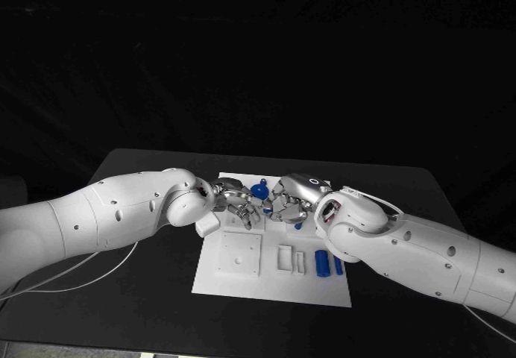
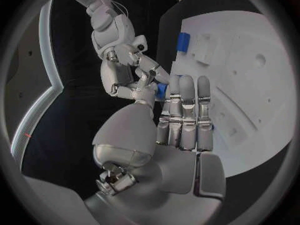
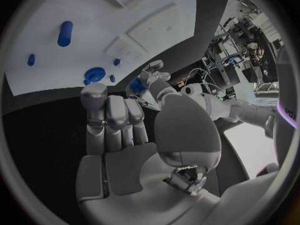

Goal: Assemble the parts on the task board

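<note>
Black bench is carrying the white task board [image 1: 242,280], frame centre; both hands [image 1: 231,203] [image 1: 288,200] are pinching one blue part [image 1: 260,192]; blue cylinder [image 1: 321,261] is lying loose, so assembly looks unfinished.

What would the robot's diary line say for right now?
left hand: holds small blue part | right hand: beside it, grip unclear | both over task board | blue cylinder: lying on board

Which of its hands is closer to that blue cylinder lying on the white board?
Right. The right hand hovers just beyond the blue cylinder; the left hand sits farther across the task board.
</note>
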